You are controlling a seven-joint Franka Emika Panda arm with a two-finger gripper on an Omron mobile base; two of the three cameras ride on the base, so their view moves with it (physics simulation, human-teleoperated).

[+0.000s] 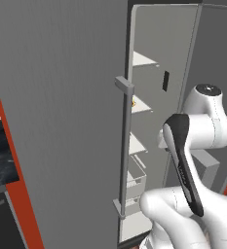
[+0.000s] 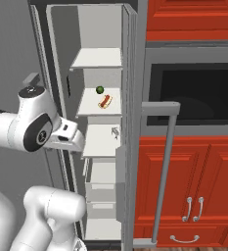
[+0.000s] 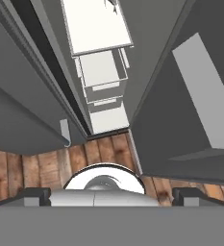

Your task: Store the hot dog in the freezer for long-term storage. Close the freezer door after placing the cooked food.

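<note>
Your hot dog (image 2: 104,102) already lies on a white freezer shelf (image 2: 100,109) beside a small green ball (image 2: 100,89), and the freezer door (image 1: 61,121) stands open. Your claw is parted. Swinging the door carelessly could catch the arm in the gap.

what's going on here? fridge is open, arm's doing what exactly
The hot dog already lies on a white shelf inside the freezer, next to a small green item. The freezer door is not yet shut; its bar handle stands on the door's far side, away from the arm. In the hand view the tool looks open and empty, pointing down past the drawers toward the wooden floor. Closing the door remains.
</note>
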